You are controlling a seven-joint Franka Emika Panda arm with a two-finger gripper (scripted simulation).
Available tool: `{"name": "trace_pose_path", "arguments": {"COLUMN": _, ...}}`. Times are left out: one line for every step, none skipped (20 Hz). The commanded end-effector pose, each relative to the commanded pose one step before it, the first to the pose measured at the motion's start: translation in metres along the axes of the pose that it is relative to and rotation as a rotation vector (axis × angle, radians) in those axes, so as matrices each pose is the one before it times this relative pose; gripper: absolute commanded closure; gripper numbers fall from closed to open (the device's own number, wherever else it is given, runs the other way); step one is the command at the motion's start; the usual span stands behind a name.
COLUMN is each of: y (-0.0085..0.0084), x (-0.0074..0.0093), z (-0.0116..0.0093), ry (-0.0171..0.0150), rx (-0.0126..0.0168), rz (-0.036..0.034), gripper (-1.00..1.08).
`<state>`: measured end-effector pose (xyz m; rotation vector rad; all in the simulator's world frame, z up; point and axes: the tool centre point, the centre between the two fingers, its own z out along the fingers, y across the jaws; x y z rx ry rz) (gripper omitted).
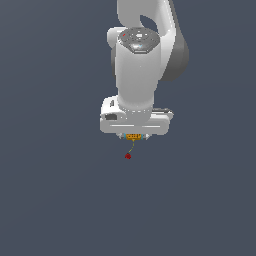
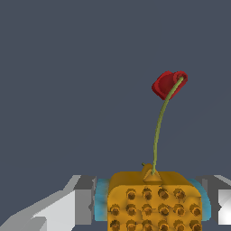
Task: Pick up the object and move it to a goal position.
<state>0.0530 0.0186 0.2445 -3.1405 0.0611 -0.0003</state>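
Observation:
The object is a tiny orange-yellow bumpy block with a thin green stem. It sits between the fingers of my gripper, which is shut on it. In the wrist view the object is squeezed between the grey fingertips on both sides, and its stem curves away from the block. The object's flower-like head, a tiny red dot, lies just below the gripper in the exterior view, at the tip of the stem. In the wrist view the red head is attached to the stem's end.
The white arm hangs straight above the gripper. A plain dark grey-blue ground fills both views.

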Motion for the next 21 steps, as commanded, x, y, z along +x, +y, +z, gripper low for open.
{"name": "trace_pose_path", "arguments": {"y": 0.00630, "x": 0.00601, "z": -0.02513, "ry": -0.00041, "rx": 0.00003, "rz": -0.00035, "gripper": 1.08}}
{"name": "trace_pose_path", "arguments": {"y": 0.00218, "x": 0.00234, "z": -0.00855, "ry": 0.00000, "rx": 0.00000, "rz": 0.00000, "gripper": 1.08}}
{"name": "trace_pose_path", "arguments": {"y": 0.00203, "x": 0.00221, "z": -0.00794, "ry": 0.00000, "rx": 0.00000, "rz": 0.00000, "gripper": 1.08}}
{"name": "trace_pose_path", "arguments": {"y": 0.00187, "x": 0.00208, "z": -0.00734, "ry": 0.00000, "rx": 0.00000, "rz": 0.00000, "gripper": 1.08}}
{"name": "trace_pose_path", "arguments": {"y": 0.00172, "x": 0.00196, "z": -0.00676, "ry": 0.00000, "rx": 0.00000, "rz": 0.00000, "gripper": 1.08}}
{"name": "trace_pose_path", "arguments": {"y": 0.00158, "x": 0.00184, "z": -0.00618, "ry": 0.00000, "rx": 0.00000, "rz": 0.00000, "gripper": 1.08}}
{"name": "trace_pose_path", "arguments": {"y": 0.00143, "x": 0.00171, "z": -0.00563, "ry": 0.00000, "rx": 0.00000, "rz": 0.00000, "gripper": 1.08}}
{"name": "trace_pose_path", "arguments": {"y": 0.00130, "x": 0.00159, "z": -0.00510, "ry": 0.00000, "rx": 0.00000, "rz": 0.00000, "gripper": 1.08}}
{"name": "trace_pose_path", "arguments": {"y": 0.00116, "x": 0.00145, "z": -0.00458, "ry": 0.00000, "rx": 0.00000, "rz": 0.00000, "gripper": 1.08}}
{"name": "trace_pose_path", "arguments": {"y": 0.00104, "x": 0.00131, "z": -0.00409, "ry": 0.00000, "rx": 0.00000, "rz": 0.00000, "gripper": 1.08}}
{"name": "trace_pose_path", "arguments": {"y": 0.00092, "x": 0.00119, "z": -0.00361, "ry": 0.00000, "rx": 0.00000, "rz": 0.00000, "gripper": 1.08}}
{"name": "trace_pose_path", "arguments": {"y": 0.00080, "x": 0.00106, "z": -0.00316, "ry": 0.00000, "rx": 0.00000, "rz": 0.00000, "gripper": 1.08}}
{"name": "trace_pose_path", "arguments": {"y": 0.00039, "x": 0.00084, "z": -0.00293, "ry": 0.00031, "rx": -0.00060, "rz": -0.00014, "gripper": 1.08}}
{"name": "trace_pose_path", "arguments": {"y": 0.00058, "x": 0.00084, "z": -0.00231, "ry": 0.00000, "rx": 0.00000, "rz": 0.00000, "gripper": 1.08}}
{"name": "trace_pose_path", "arguments": {"y": 0.00048, "x": 0.00073, "z": -0.00192, "ry": 0.00000, "rx": 0.00000, "rz": 0.00000, "gripper": 1.08}}
{"name": "trace_pose_path", "arguments": {"y": 0.00038, "x": 0.00063, "z": -0.00155, "ry": 0.00000, "rx": 0.00000, "rz": 0.00000, "gripper": 1.08}}
{"name": "trace_pose_path", "arguments": {"y": 0.00029, "x": 0.00052, "z": -0.00120, "ry": 0.00000, "rx": 0.00000, "rz": 0.00000, "gripper": 1.08}}
{"name": "trace_pose_path", "arguments": {"y": 0.00021, "x": 0.00041, "z": -0.00088, "ry": 0.00000, "rx": 0.00000, "rz": 0.00000, "gripper": 1.08}}
{"name": "trace_pose_path", "arguments": {"y": 0.00014, "x": 0.00030, "z": -0.00059, "ry": 0.00000, "rx": 0.00000, "rz": 0.00000, "gripper": 1.08}}
{"name": "trace_pose_path", "arguments": {"y": 0.00008, "x": 0.00018, "z": -0.00033, "ry": 0.00000, "rx": 0.00000, "rz": 0.00000, "gripper": 1.08}}
{"name": "trace_pose_path", "arguments": {"y": 0.00002, "x": 0.00006, "z": -0.00010, "ry": 0.00000, "rx": 0.00000, "rz": 0.00000, "gripper": 1.08}}
